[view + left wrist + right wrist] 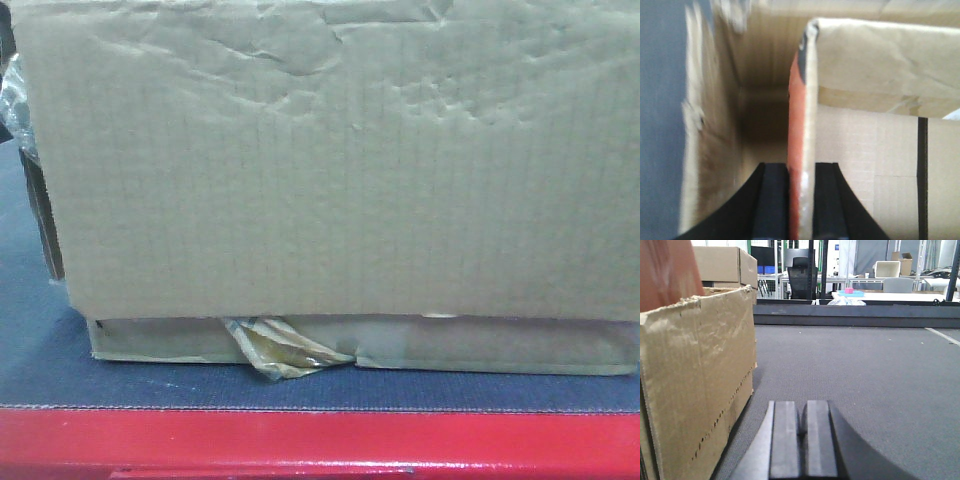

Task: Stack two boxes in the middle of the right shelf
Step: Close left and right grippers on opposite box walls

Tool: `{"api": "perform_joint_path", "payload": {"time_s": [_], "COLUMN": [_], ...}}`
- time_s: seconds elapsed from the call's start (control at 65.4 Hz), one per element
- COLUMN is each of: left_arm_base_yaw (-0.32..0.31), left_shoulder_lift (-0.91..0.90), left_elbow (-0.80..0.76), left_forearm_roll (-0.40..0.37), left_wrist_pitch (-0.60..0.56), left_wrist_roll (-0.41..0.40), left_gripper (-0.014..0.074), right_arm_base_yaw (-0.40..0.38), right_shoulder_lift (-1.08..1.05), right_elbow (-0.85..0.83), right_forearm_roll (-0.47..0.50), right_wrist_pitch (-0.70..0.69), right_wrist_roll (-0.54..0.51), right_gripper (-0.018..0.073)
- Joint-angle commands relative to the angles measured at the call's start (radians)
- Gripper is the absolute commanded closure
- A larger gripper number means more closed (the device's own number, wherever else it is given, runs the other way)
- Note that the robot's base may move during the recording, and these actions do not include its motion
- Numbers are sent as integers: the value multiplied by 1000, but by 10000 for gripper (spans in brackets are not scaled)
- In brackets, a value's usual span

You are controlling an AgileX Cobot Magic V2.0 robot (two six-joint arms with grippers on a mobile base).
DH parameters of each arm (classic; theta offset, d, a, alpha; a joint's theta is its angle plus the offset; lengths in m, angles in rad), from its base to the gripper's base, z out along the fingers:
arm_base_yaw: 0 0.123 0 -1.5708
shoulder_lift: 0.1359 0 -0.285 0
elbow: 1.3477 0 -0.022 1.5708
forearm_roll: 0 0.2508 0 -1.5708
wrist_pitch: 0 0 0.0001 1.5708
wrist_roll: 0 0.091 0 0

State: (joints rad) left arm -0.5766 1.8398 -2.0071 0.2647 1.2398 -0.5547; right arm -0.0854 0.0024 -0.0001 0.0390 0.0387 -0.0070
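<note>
Cardboard of the box [330, 170] is clamped at one wall by the left gripper [801, 200]; the right gripper [799, 440] is closed empty (beside the box, it seems). The box is seen on a dark deck [300, 392]. It should be lifted level and slowly, so the wall is not torn.

Left claw [800, 180] tight on box wall [811, 100]; right claw [802, 412] fingers together, empty.

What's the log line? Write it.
left gripper: shut on brown corrugated cardboard carton wall | right gripper: shut, empty | carton: on dark blue-grey deck
</note>
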Motion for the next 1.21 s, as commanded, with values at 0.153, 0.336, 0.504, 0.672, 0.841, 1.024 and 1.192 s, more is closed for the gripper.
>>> {"api": "perform_joint_path", "payload": {"time_s": [0.153, 0.336, 0.504, 0.672, 0.841, 1.024, 1.192], "left_arm_base_yaw": [24, 24, 24, 26, 66, 139, 165], "left_shoulder_lift": [21, 19, -8, -73, -133, -144, -144], "left_elbow": [43, 38, 38, 38, 47, 87, 190], "left_forearm_roll": [-52, -65, -86, -44, 7, -50, -87], "left_wrist_pitch": [-19, -19, -19, -19, -19, -19, -19], "left_wrist_roll": [-26, -26, -26, -6, 46, 101, 138], "left_gripper": [688, 395, 198, 198, 198, 198, 198], "right_arm_base_yaw": [0, 0, 0, 0, 0, 0, 0], "right_shoulder_lift": [-2, -2, -2, -2, -2, -2, -2], "right_elbow": [0, 0, 0, 0, 0, 0, 0], "right_forearm_roll": [6, 6, 6, 6, 6, 6, 6], "right_wrist_pitch": [-16, -16, -16, -16, -16, -16, -16], "right_wrist_roll": [-3, -3, -3, -3, -3, -3, -3], "right_gripper": [720, 720, 720, 720, 720, 720, 720]}}
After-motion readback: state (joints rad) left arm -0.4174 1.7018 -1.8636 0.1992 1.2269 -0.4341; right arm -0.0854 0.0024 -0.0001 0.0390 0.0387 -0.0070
